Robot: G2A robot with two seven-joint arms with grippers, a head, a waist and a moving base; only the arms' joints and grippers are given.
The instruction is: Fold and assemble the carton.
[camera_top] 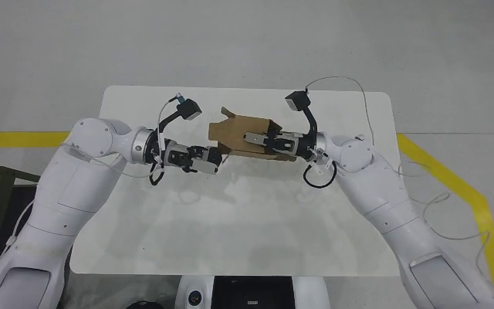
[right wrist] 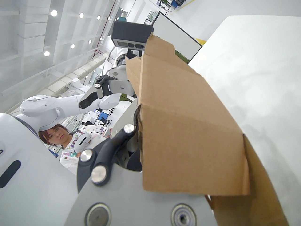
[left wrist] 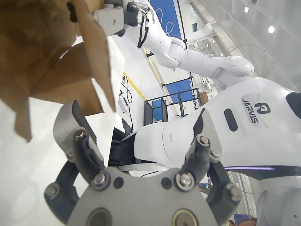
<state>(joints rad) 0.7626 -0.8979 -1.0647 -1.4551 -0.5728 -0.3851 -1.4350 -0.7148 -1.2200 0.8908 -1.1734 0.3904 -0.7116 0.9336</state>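
A brown cardboard carton (camera_top: pixel 245 136), partly unfolded with loose flaps, is held above the middle of the white table (camera_top: pixel 231 232). My right gripper (camera_top: pixel 262 141) is shut on the carton's wall from the right side; the left wrist view shows that gripper (left wrist: pixel 110 17) clamped on a panel's edge. In the right wrist view the carton (right wrist: pixel 188 128) covers most of the gripper, with one finger (right wrist: pixel 117 139) beside the wall. My left gripper (camera_top: pixel 217 159) stands open at the carton's left end. Its fingers (left wrist: pixel 80 118) sit just under a hanging flap of the carton (left wrist: pixel 47 55), holding nothing.
The table's near edge and both side edges lie well away from the carton. Yellow floor tape (camera_top: pixel 27 139) runs past the table on both sides. Cables (camera_top: pixel 363 100) loop from the right arm above the table's far right corner.
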